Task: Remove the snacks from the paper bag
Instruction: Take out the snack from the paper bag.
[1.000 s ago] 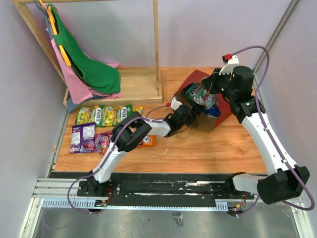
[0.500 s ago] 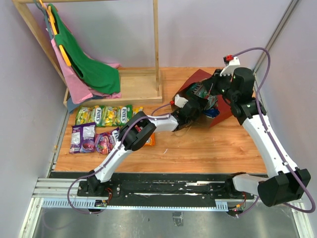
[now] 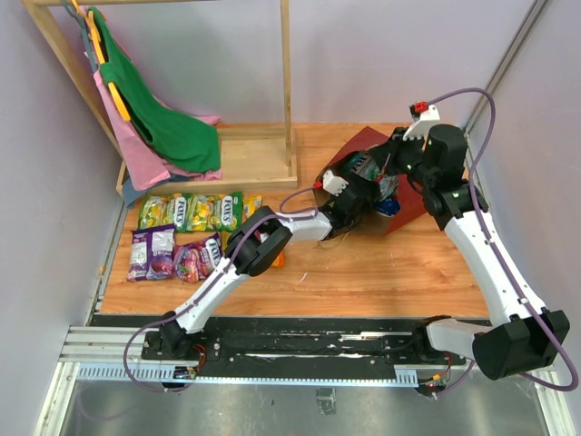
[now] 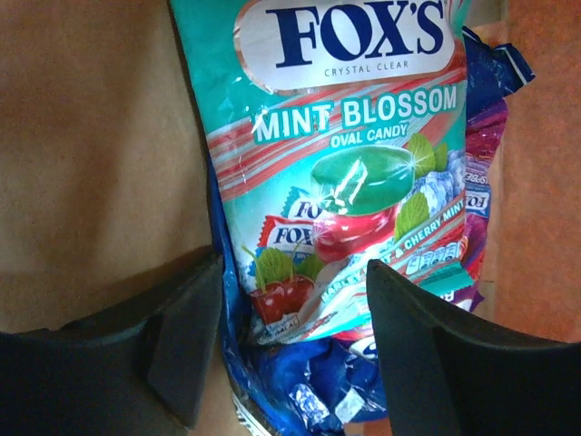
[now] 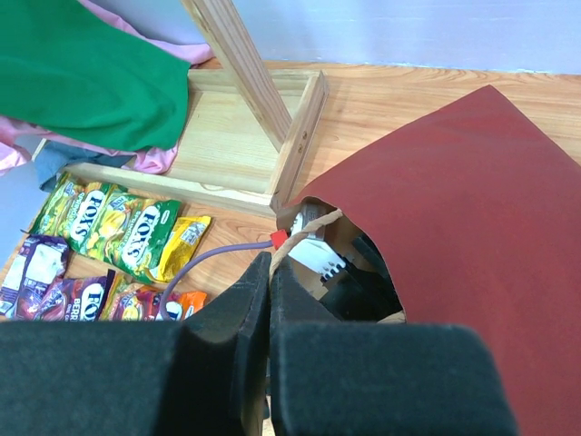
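Inside the bag (image 3: pixel 363 145), the left hand (image 4: pixel 292 282) stands apart astride a mint packet (image 4: pixel 345 136) lying on the chip bag (image 4: pixel 309 386); the right hand (image 5: pixel 270 272) is clamped on the bag (more packets (image 3: pixel 186 211) lie on the counter (image 3: pixel 381 268))

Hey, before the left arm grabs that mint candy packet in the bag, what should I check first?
1. Left gripper inside the paper bag: ok.
2. Mint candy packet between its open fingers: ok.
3. Fingers closed on the packet: not ok.
4. Blue bag beneath clear of the grip: cannot tell.
5. Right gripper shut at the bag's mouth, gripping its edge: cannot tell.
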Action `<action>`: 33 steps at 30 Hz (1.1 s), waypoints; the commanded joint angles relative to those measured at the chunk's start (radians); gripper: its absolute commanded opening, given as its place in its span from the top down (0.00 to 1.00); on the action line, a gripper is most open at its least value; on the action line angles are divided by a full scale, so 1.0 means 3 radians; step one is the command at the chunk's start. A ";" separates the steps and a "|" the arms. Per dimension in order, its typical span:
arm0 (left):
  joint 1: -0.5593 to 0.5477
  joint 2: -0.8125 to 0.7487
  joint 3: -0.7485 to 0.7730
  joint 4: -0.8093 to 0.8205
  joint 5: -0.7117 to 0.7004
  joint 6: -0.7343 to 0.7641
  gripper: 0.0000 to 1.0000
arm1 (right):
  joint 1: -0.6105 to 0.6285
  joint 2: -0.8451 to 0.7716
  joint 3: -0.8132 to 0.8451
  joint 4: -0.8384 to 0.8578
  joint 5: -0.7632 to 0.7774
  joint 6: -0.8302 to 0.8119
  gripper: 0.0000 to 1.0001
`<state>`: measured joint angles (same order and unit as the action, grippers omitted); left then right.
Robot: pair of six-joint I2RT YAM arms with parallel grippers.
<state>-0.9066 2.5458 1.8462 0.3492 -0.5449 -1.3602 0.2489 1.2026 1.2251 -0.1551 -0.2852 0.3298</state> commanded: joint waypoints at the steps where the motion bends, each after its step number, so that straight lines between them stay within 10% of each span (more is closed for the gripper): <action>1: -0.0006 0.0197 0.0205 -0.0095 -0.0287 0.0292 0.34 | 0.0048 -0.0065 -0.0009 0.0229 -0.0139 0.0072 0.99; 6: 0.0022 0.0327 0.0409 -0.0019 -0.0291 0.0430 0.52 | 0.0049 -0.0028 -0.0014 0.0263 -0.0175 0.0086 0.99; 12: 0.0087 0.0364 0.0567 0.0025 -0.0237 0.0649 0.99 | 0.0055 0.0014 -0.0020 0.0277 -0.0187 0.0083 0.99; 25: 0.0107 -0.1018 -0.1203 0.1256 -0.0468 0.1632 0.99 | 0.0055 0.0039 -0.0016 0.0235 -0.0049 0.0001 0.99; 33: 0.0105 -0.1548 -0.1771 0.1099 -0.0492 0.1601 0.99 | 0.0056 0.0054 0.0009 0.0183 0.0053 -0.0060 0.99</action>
<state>-0.8803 2.1712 1.3739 0.6209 -0.6384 -0.8967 0.2489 1.2194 1.2167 -0.1162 -0.2993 0.3340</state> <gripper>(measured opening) 0.033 0.014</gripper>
